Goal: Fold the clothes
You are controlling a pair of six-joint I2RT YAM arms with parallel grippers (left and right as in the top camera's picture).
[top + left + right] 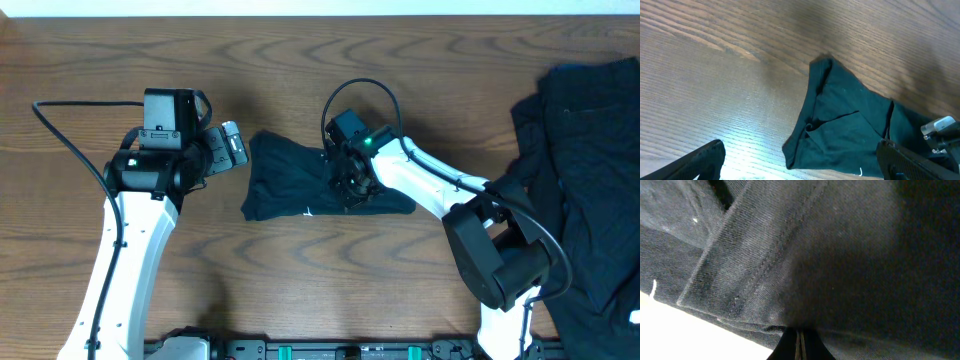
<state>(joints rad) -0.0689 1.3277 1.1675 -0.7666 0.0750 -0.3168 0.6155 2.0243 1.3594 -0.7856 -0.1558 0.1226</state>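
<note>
Wood-grain table point(260, 290), brown, bearing one folded dark T-shirt point(290, 180) at its middle. Just left of the T-shirt, not touching it: left gripper point(232, 145), jaws spread wide, empty. On the T-shirt's right part: right gripper point(350, 185), jaws pressed together on a fold of the cloth; well right of the T-shirt: heap of further dark clothes point(590, 150).

Matt cloth T-shirt point(290, 180), grained wood table point(250, 60)
</note>
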